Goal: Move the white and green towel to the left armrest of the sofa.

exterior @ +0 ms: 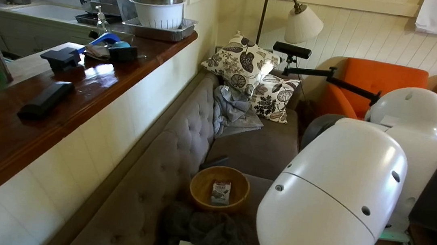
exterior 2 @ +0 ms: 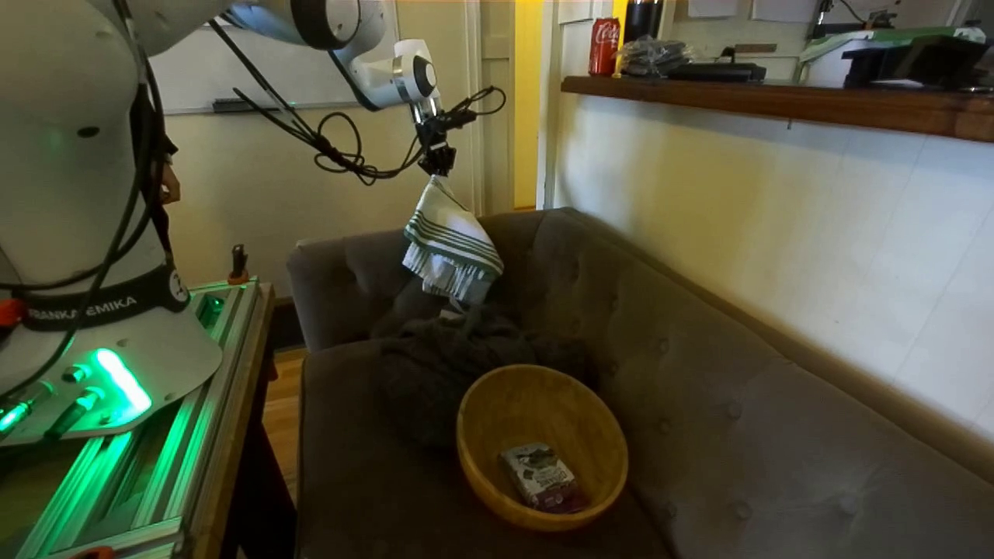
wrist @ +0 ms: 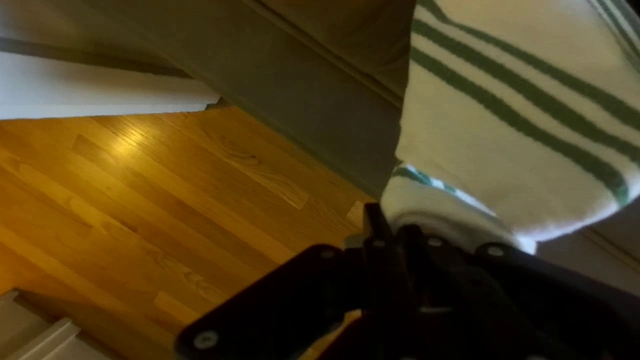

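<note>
"Where is the white and green towel hanging?"

"It's dangling beneath the fingers, near the far armrest of the sofa in an exterior view. They're clenching its gathered top; whether corner or fold, I'm not managing to tell."

"How are you expecting it to handle?"

"I'm judging it light, limp and unbreakable, hardly slippery. I'd be choosing this high pinch, since the striped, fringed end is hanging loose for laying over the armrest first."

"And how is the arm standing?"

"It's standing extended, the wrist sitting higher than the sofa and the fingers pointing down."
</note>
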